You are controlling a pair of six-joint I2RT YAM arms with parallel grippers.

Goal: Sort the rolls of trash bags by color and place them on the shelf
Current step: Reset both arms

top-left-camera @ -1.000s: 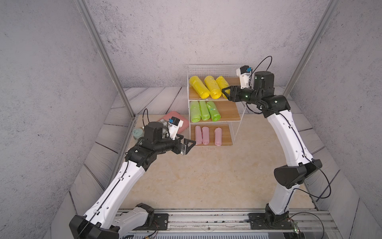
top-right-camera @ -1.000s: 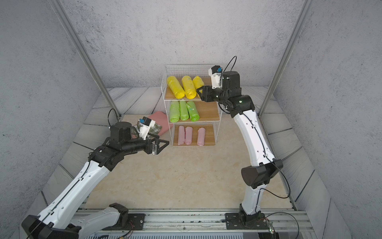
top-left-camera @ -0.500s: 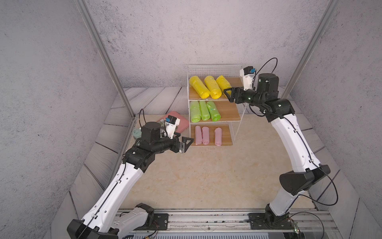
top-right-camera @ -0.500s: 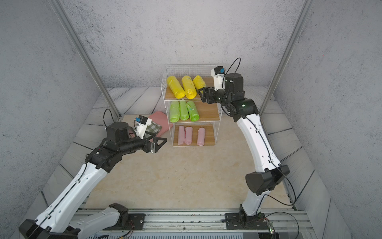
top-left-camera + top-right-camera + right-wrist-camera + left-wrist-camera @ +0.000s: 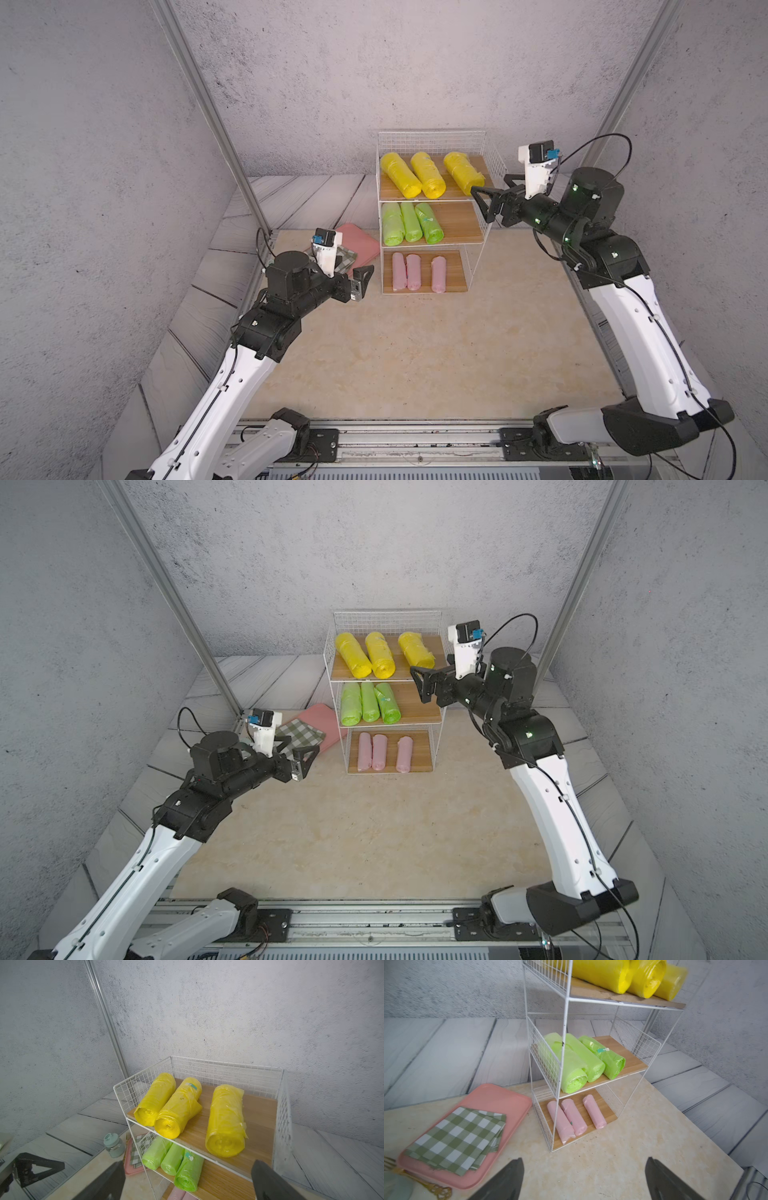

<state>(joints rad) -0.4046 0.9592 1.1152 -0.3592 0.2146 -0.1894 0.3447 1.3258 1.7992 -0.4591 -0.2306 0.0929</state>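
The shelf (image 5: 432, 143) (image 5: 386, 623) stands at the back of the table. In both top views three yellow rolls (image 5: 428, 180) (image 5: 380, 654) lie on its top board, three green rolls (image 5: 409, 222) (image 5: 368, 702) on the middle board and three pink rolls (image 5: 413, 272) (image 5: 379, 752) on the bottom one. My right gripper (image 5: 490, 187) (image 5: 188, 1162) hovers open and empty just in front of the top tier's right corner, clear of the nearest yellow roll (image 5: 226, 1122). To the left of the bottom tier, my left gripper (image 5: 360, 282) (image 5: 584, 1159) is open and empty above the table.
A pink tray (image 5: 361, 241) (image 5: 500, 1097) holding a green-white checkered cloth (image 5: 456, 1138) lies left of the shelf. A small jar with a teal lid (image 5: 113, 1146) and a gold fork (image 5: 433, 1188) sit beside the tray. Metal frame posts rise at the back corners.
My right gripper has opened wide and drawn back to the right from the top tier, leaving the third yellow roll lying there. The left arm has pulled back leftward from the shelf.
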